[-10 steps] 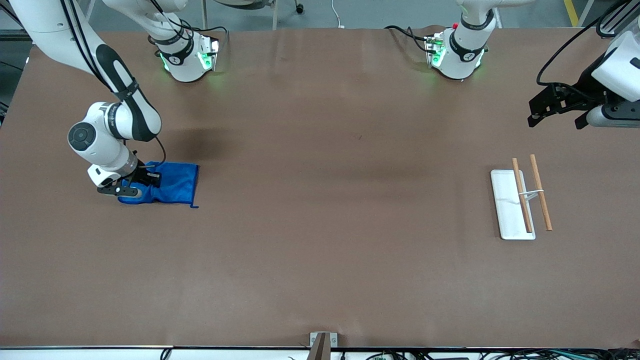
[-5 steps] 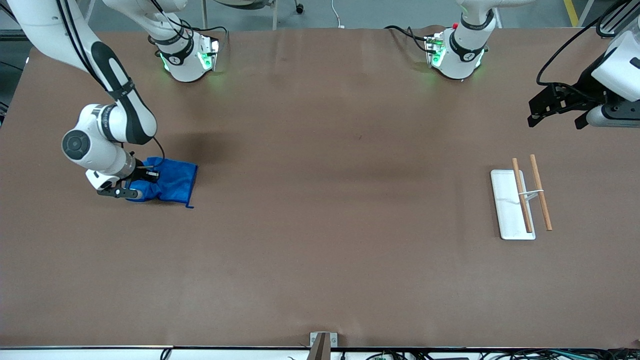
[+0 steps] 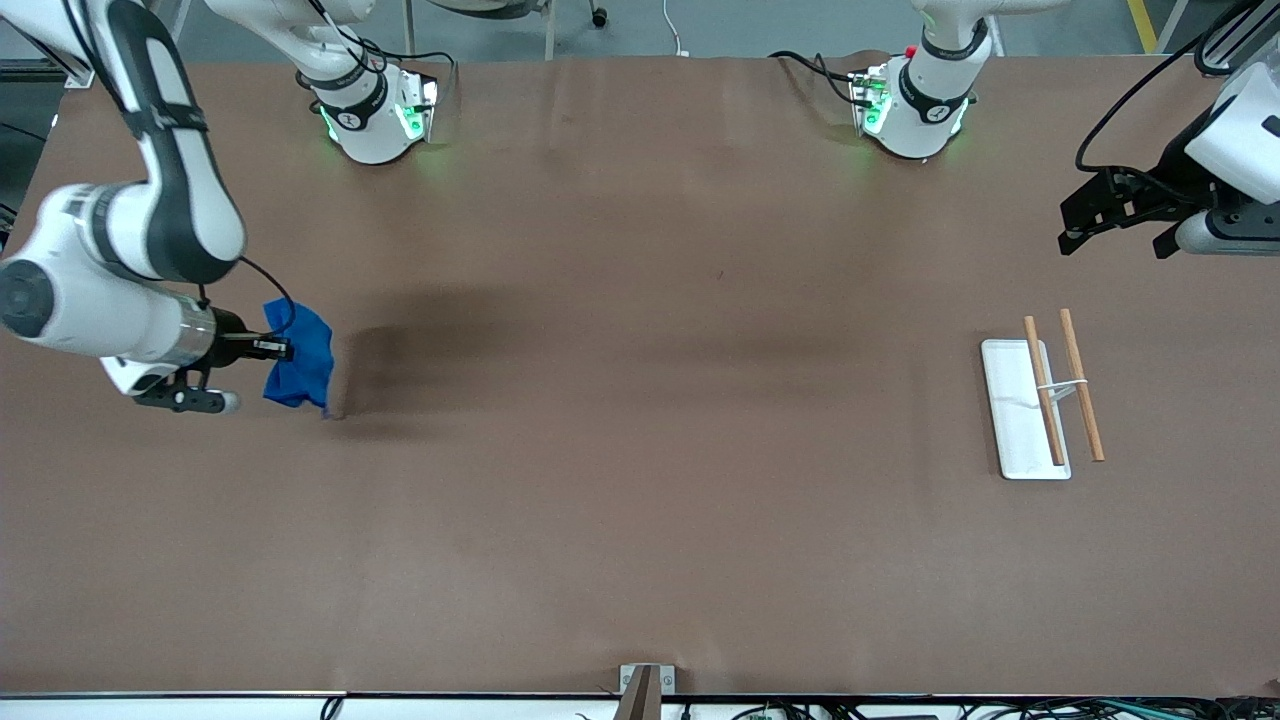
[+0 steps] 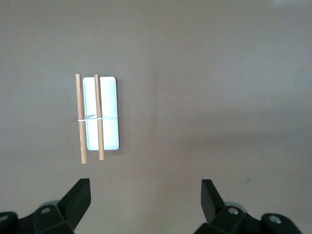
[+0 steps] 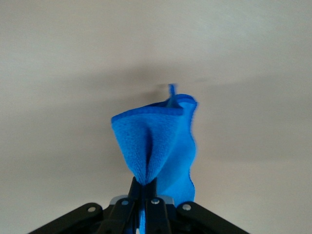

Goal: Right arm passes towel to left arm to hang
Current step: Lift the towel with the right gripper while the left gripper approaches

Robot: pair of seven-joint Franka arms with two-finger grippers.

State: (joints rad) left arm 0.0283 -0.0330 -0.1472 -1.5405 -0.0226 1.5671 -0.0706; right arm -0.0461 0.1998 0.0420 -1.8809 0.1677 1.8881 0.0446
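Observation:
My right gripper (image 3: 275,348) is shut on one edge of the bright blue towel (image 3: 300,357) and holds it up over the table at the right arm's end. The towel hangs bunched from the closed jaws, and in the right wrist view the towel (image 5: 158,146) shows folded with its little corner loop at the tip, my right gripper (image 5: 147,187) pinching it. My left gripper (image 3: 1085,228) is open and empty, up in the air over the left arm's end of the table. In the left wrist view its fingertips (image 4: 80,191) stand wide apart around my left gripper's middle (image 4: 145,192).
A white tray base (image 3: 1008,400) with two wooden rails (image 3: 1081,382) joined by a thin wire lies on the brown table near the left arm's end. It also shows in the left wrist view (image 4: 110,105).
My right gripper has lifted the towel off the table and drawn it toward the right arm's end; the towel went from lying spread to hanging bunched. The left arm has not moved.

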